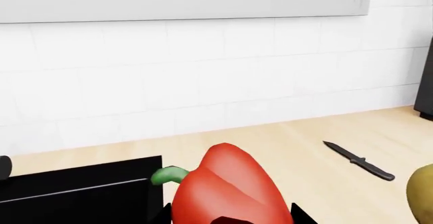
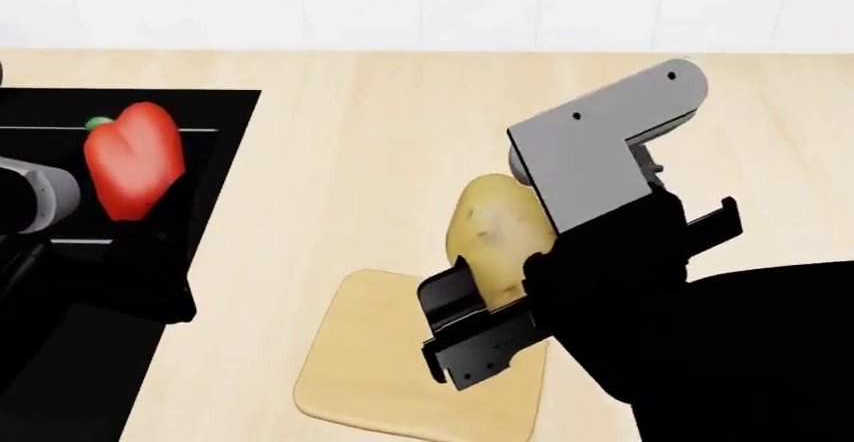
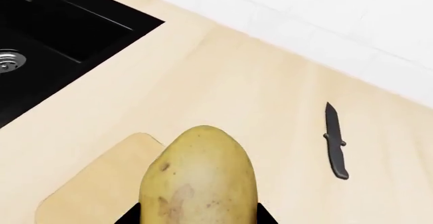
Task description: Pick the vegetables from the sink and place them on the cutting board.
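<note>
Left wrist view: the left gripper [image 1: 230, 219] jaws clamp the glossy red bell pepper [image 1: 226, 188], green stem at 9 o'clock, above the sink [image 1: 81, 188].

Head view: the right gripper [image 2: 487, 312] jaws grip the speckled yellow-brown potato [image 2: 497, 230] above the cutting board [image 2: 374, 382].

Right wrist view: a black knife [image 3: 335, 140] lies on the table [image 3: 223, 82] at 3 o'clock.

our head view looks steeply down on the countertop [image 2: 360, 142]; both wrist views sit close and low, facing the wall, sharing the knife [image 1: 358, 161] at right.
</note>
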You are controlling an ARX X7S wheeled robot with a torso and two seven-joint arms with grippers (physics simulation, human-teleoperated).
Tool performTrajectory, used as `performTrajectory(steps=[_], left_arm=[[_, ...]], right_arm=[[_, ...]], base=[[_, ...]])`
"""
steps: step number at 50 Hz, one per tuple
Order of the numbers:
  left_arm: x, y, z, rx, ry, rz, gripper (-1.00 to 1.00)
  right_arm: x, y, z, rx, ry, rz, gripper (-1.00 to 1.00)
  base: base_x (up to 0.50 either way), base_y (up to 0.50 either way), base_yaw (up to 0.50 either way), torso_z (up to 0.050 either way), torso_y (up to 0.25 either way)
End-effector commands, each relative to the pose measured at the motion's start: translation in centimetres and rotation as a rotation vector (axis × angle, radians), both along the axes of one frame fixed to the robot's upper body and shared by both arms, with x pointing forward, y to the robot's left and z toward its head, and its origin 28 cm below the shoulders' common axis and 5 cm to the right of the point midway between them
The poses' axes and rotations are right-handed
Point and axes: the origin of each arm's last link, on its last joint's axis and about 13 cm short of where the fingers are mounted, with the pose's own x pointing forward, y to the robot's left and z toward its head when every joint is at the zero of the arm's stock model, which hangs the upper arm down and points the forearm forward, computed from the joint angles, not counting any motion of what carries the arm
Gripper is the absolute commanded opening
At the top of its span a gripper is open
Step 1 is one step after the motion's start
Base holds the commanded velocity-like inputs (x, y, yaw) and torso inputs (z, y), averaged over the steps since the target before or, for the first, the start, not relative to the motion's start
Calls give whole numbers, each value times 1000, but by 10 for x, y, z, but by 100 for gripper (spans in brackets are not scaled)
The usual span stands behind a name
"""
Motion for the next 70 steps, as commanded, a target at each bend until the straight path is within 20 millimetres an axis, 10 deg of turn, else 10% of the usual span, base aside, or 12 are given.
performTrajectory(steps=[1, 33, 34, 52, 70], left_arm=[[-1, 0, 3, -13, -4, -3, -100], [2, -3, 1, -12, 1, -15, -100], [2, -3, 0, -11, 0, -16, -100], [1, -7, 1, -3, 1, -34, -100], [4, -24, -1, 40, 30, -137, -100]], right_arm=[[4, 5, -12, -42, 19, 34, -100], [7, 13, -45, -67, 58, 48, -100], [7, 13, -45, -68, 56, 47, 100], [5, 13, -40, -53, 33, 46, 100], [-8, -5, 46, 232, -357, -117, 100]], base=[[0, 0, 0, 0, 0], [0, 0, 0, 0, 0], [0, 0, 0, 0, 0], [0, 0, 0, 0, 0], [0, 0, 0, 0, 1]])
